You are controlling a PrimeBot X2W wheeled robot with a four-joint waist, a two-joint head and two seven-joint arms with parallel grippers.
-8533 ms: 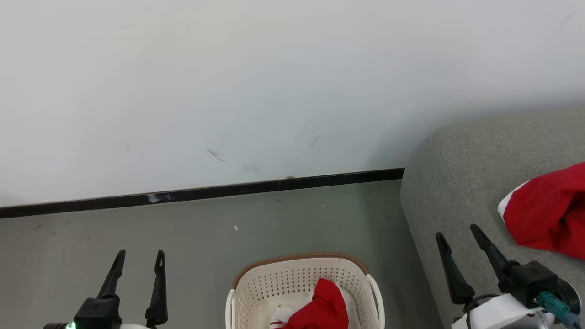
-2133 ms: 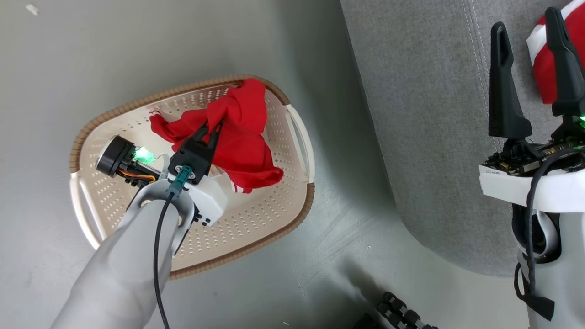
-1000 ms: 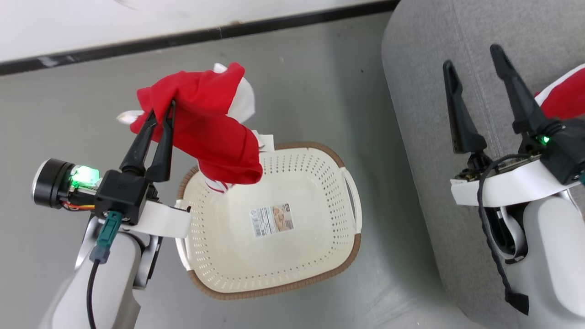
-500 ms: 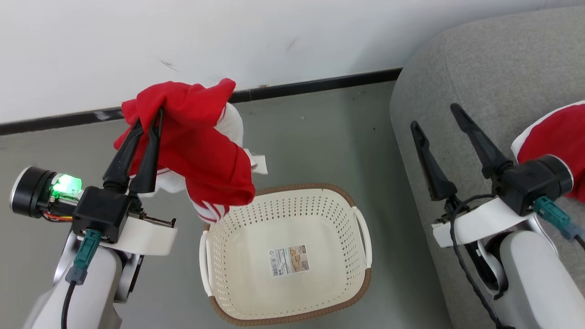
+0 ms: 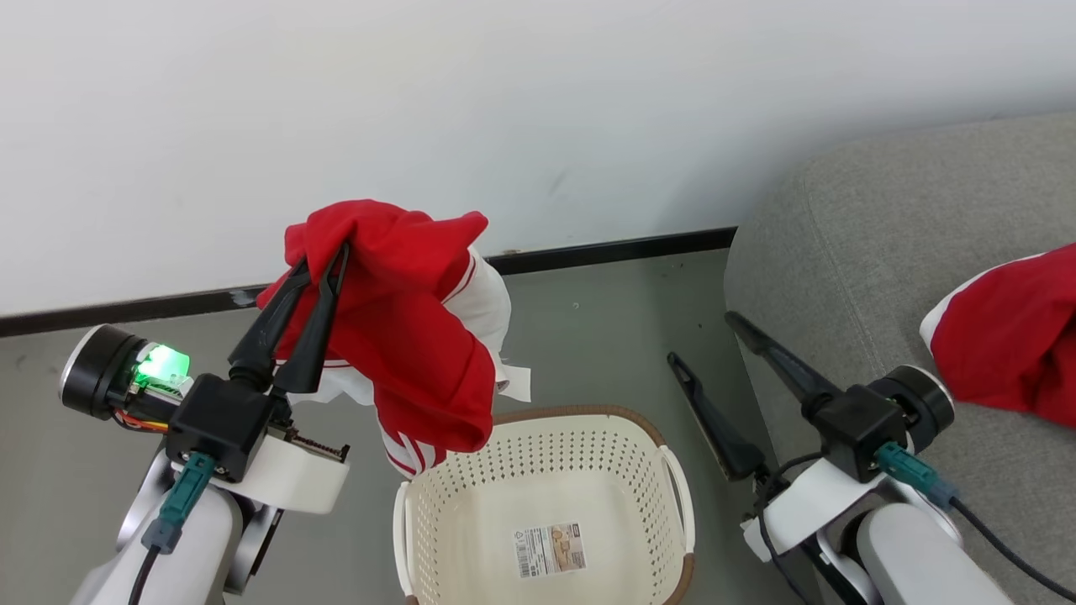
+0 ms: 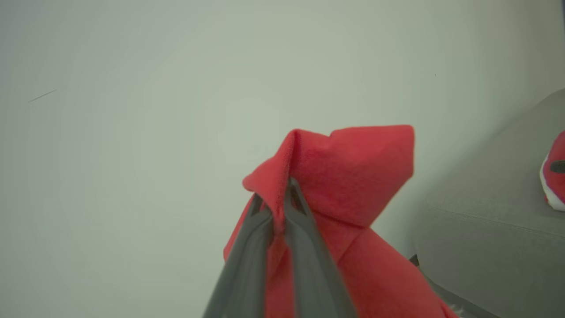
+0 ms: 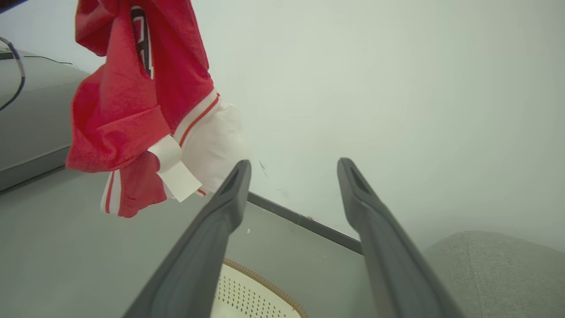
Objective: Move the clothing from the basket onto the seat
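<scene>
My left gripper (image 5: 324, 256) is shut on a fold of a red garment with white trim (image 5: 412, 336), which hangs in the air above the far left corner of the basket (image 5: 471, 491). The left wrist view shows the fingers (image 6: 260, 247) pinching the red cloth (image 6: 353, 168). The cream basket holds nothing but its label sticker. A second red garment (image 5: 1009, 344) lies on the grey-green seat (image 5: 883, 235). My right gripper (image 5: 702, 338) stands open with nothing in it, over the floor between basket and seat. In the right wrist view the hanging garment (image 7: 132, 88) is to the left of my right gripper (image 7: 295, 163).
A white wall with a black skirting strip (image 5: 605, 249) runs close behind the basket and the seat. Grey floor (image 5: 588, 336) lies between them. The seat's rounded corner (image 5: 761, 218) rises just right of my right gripper.
The head camera has tilted up, showing more wall. My left gripper has carried the garment a little to the right, still shut on it. My right gripper has swung left, off the seat's edge.
</scene>
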